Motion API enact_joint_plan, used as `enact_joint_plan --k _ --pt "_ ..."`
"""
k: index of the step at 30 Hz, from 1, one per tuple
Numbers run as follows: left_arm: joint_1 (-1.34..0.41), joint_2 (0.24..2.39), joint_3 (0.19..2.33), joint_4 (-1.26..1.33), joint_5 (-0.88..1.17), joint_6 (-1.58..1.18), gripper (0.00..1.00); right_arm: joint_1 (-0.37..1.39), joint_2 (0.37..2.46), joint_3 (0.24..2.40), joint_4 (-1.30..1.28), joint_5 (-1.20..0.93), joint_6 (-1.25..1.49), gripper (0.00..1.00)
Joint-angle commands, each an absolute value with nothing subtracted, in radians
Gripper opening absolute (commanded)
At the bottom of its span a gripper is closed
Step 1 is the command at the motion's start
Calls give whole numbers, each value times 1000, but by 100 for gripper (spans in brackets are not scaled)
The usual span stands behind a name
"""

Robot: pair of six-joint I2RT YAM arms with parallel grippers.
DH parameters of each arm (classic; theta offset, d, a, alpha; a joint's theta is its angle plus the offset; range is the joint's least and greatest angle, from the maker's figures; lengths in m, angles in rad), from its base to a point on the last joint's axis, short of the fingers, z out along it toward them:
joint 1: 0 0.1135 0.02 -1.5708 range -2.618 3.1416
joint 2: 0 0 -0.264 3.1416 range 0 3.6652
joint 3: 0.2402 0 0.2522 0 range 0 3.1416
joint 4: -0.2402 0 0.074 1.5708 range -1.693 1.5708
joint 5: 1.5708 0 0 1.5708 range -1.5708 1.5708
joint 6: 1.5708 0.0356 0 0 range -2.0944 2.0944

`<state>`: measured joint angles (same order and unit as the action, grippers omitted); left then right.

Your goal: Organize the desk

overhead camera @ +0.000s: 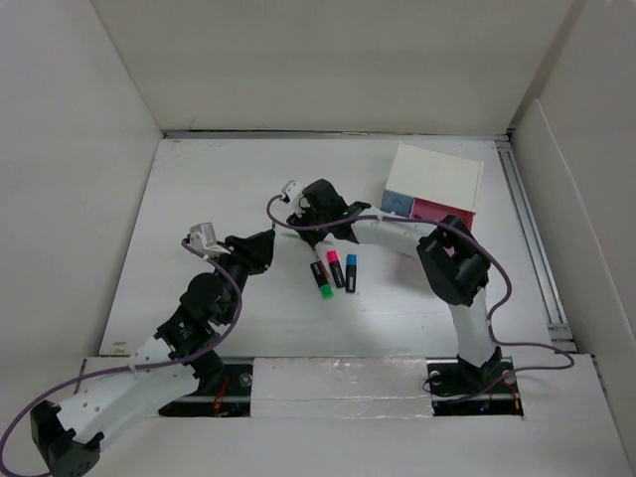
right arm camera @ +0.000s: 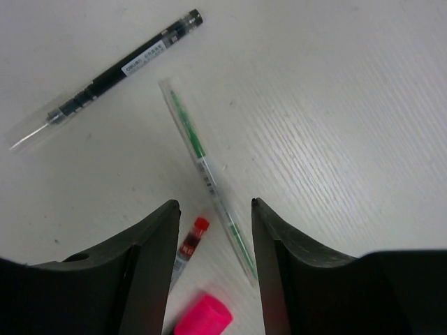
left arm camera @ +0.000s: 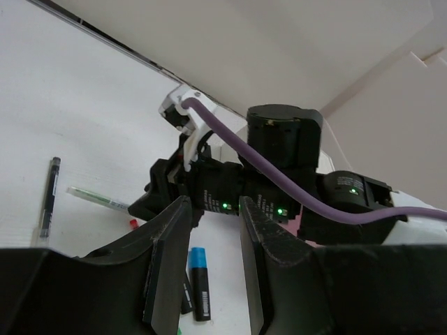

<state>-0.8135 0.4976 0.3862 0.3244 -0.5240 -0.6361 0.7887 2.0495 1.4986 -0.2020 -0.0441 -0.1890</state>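
Hovering over the large flat matte white desk [overhead camera: 199,199], right black two-finger gripper [right arm camera: 213,204] fingers spread above a slim clear green pen [right arm camera: 201,159] lying on it; left black two-finger gripper [left arm camera: 214,202] spread too, close beside it.

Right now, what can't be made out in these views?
Top view: black pen mostly hidden behind the left gripper, green pen partly behind the right gripper; wrist views show them.
Right wrist view: red-tipped pen runs behind a finger of the right gripper; pink highlighter cut off by the bottom edge.
Top view: drawer box front partly behind the right arm; contents unseen.
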Motion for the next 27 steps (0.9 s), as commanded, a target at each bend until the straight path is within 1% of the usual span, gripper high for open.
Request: enact_joint_plan --k 1,5,10,13,14,16,17,20,23,27 --pt "-810 497 385 359 -515 -624 30 788 2103 1598 -221 -74 -219 51" --pt "-810 474 382 354 -525 -624 30 779 2169 1676 -265 -103 -219 51" --pt "-810 407 362 354 -540 -618 30 779 2195 1692 -275 -104 -224 49" --pt "-810 377 351 354 -549 -617 30 779 2209 1694 -279 -89 -229 42" --pt "-810 373 350 354 -549 -618 30 779 2212 1694 -276 -89 -226 32" --pt "-810 353 344 353 -560 -618 30 779 2221 1687 -270 -86 -225 24" --pt "-810 348 342 353 -560 -620 30 779 2223 1683 -255 -86 -227 15" --pt "-810 334 334 357 -560 -618 30 770 2217 1654 -192 -98 -226 8" --pt "-810 339 334 360 -557 -617 30 759 2189 1637 -134 -98 -227 4" --pt "-810 351 337 360 -555 -617 30 738 2143 1640 -83 -80 -238 3"
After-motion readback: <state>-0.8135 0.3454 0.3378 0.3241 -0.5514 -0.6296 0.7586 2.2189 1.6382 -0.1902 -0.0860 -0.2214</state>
